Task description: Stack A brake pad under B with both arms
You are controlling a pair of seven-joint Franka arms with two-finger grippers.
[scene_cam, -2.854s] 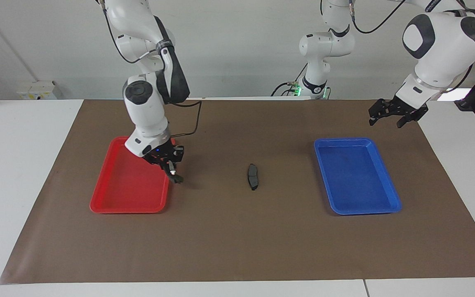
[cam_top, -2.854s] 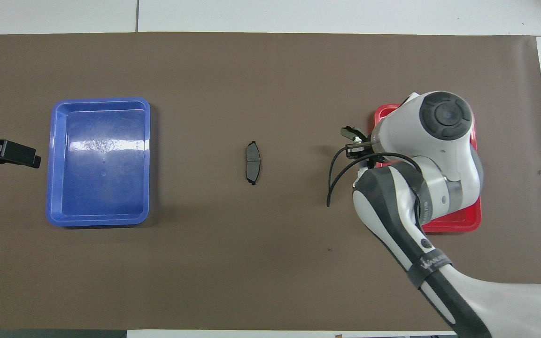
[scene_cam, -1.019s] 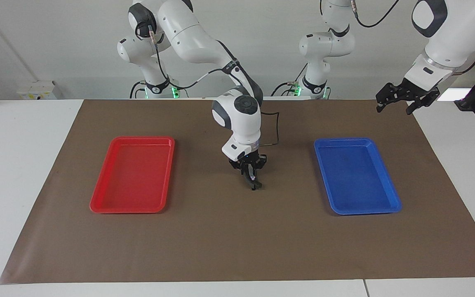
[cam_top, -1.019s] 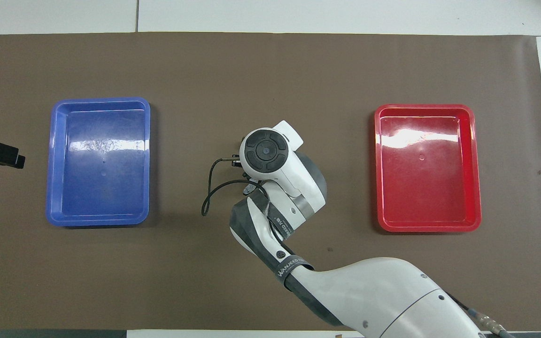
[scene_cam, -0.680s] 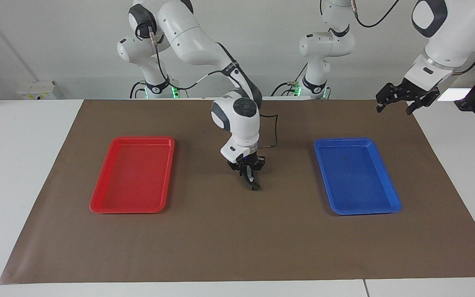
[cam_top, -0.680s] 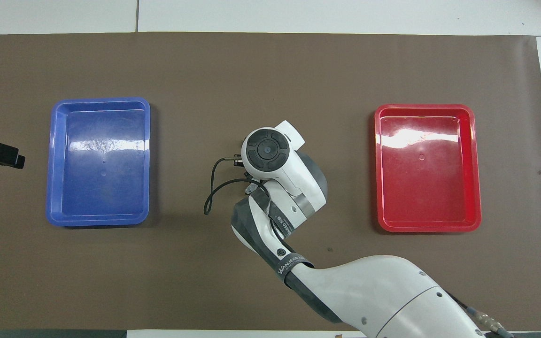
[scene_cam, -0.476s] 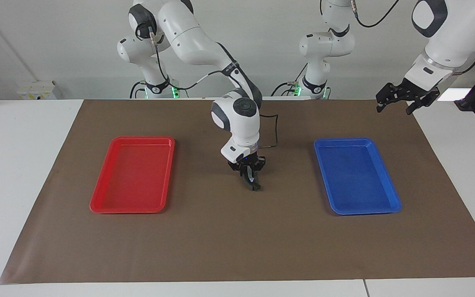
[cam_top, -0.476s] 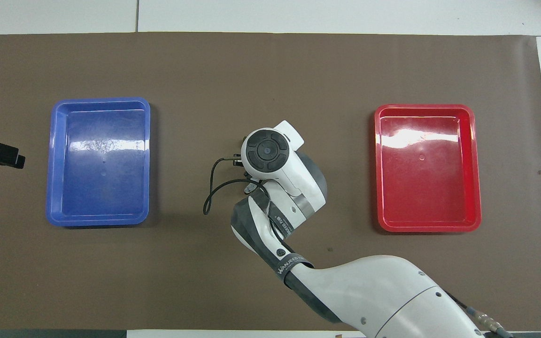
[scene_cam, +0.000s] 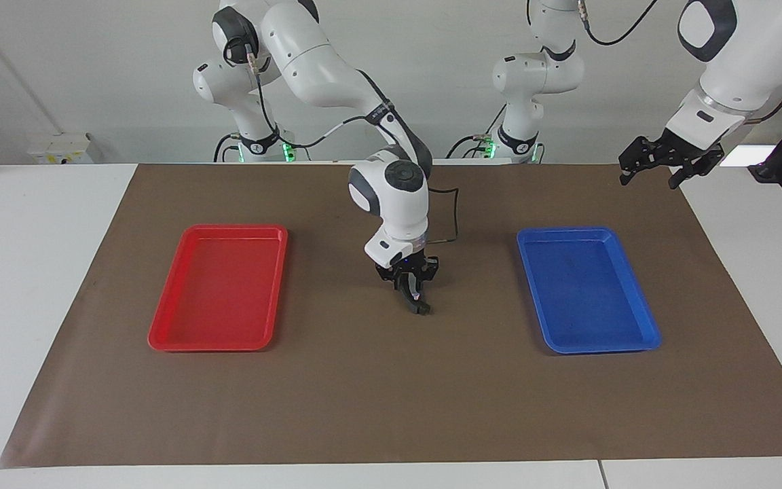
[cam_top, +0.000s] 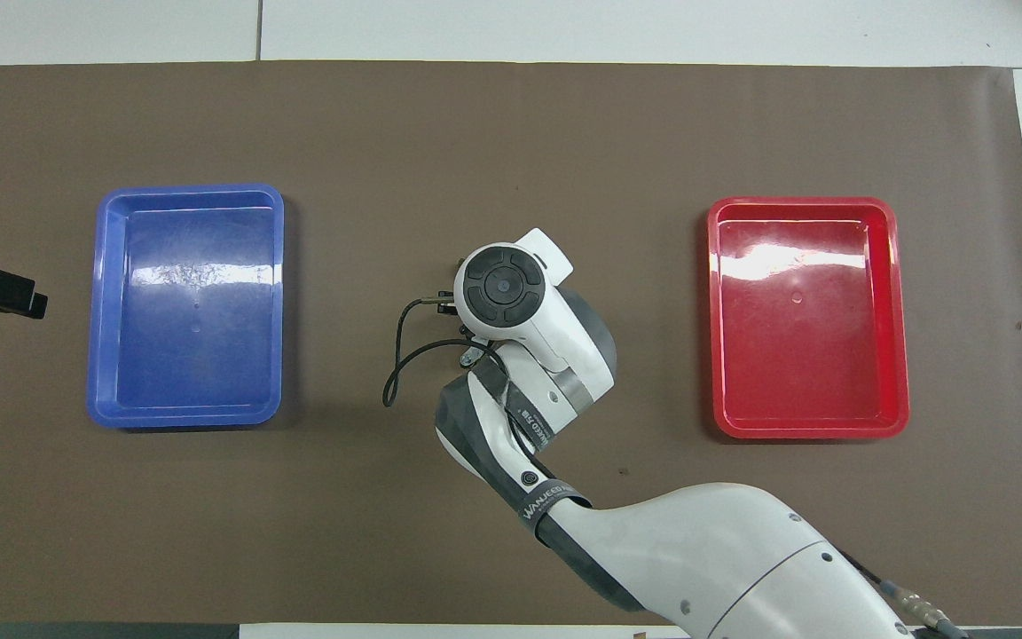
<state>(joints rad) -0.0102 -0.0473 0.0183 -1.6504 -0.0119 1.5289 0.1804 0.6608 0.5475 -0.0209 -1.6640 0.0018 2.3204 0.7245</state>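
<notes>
While left tool [scene_cam: 659,171] gapes, right tool [scene_cam: 413,296], grip unclear, covers pad [scene_cam: 421,308] between red tray [scene_cam: 228,229], blue tray [scene_cam: 567,231].

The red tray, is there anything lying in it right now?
No, the red tray shows only its bare glossy floor in the overhead view, with no pad or gripper in it.

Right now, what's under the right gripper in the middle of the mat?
A dark pad end shows on the brown mat under the right gripper. Whether two pads lie stacked there cannot be told; from overhead the arm covers the spot.
</notes>
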